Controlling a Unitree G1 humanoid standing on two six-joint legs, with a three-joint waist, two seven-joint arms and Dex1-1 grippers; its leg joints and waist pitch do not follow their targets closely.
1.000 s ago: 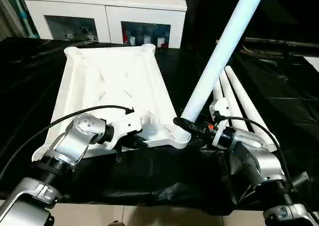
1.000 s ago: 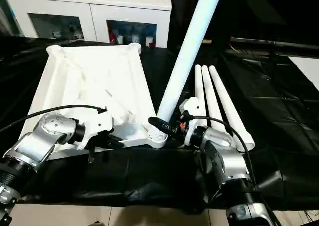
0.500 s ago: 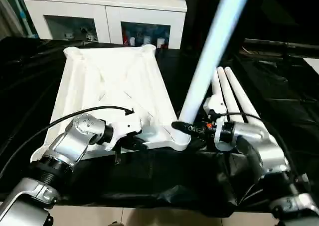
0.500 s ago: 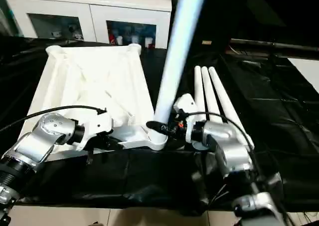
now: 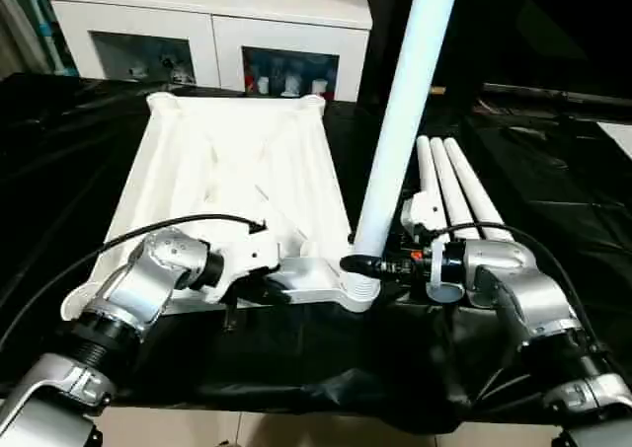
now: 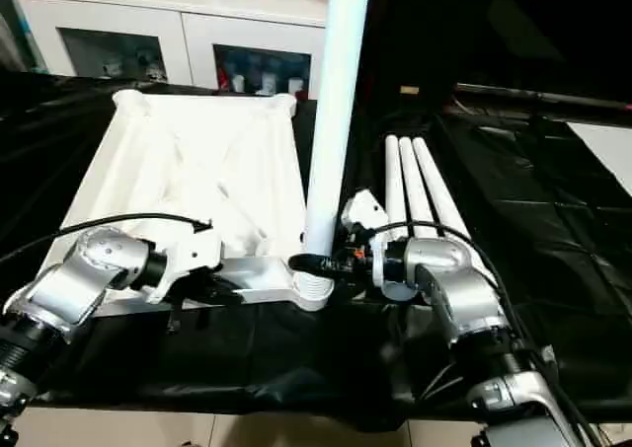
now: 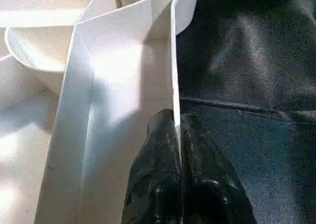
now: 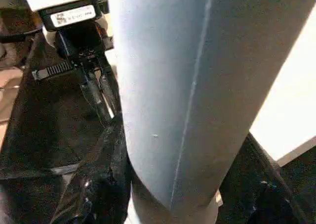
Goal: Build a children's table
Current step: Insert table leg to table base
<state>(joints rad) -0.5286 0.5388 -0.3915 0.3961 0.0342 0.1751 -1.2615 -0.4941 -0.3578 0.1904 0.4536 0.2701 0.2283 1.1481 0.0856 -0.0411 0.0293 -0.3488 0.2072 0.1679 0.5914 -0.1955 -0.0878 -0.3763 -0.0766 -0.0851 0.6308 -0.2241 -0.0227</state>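
Note:
The children's table top point(image 5: 237, 171) lies upside down on a black cover, ribs and round corner sockets facing up. One long white leg point(image 5: 400, 121) stands nearly upright with its foot in the near right corner socket point(image 5: 358, 291). My right gripper point(image 5: 369, 264) is shut on this leg just above the socket, and its black fingers point(image 8: 98, 184) flank the tube point(image 8: 187, 85). My left gripper point(image 5: 269, 289) is shut on the top's near rim, with its fingertips point(image 7: 160, 174) pinching the thin rim wall point(image 7: 174, 85). Three more legs point(image 5: 454, 186) lie side by side to the right.
A white cabinet with glass doors point(image 5: 212, 33) stands behind the work surface. Black sheeting point(image 5: 553, 200) covers the surface on all sides. Cables run along both silver forearms point(image 5: 138, 289).
The leg has swung from leaning to the right to almost upright in the socket, with my right gripper still on it. The left gripper has kept its hold on the rim.

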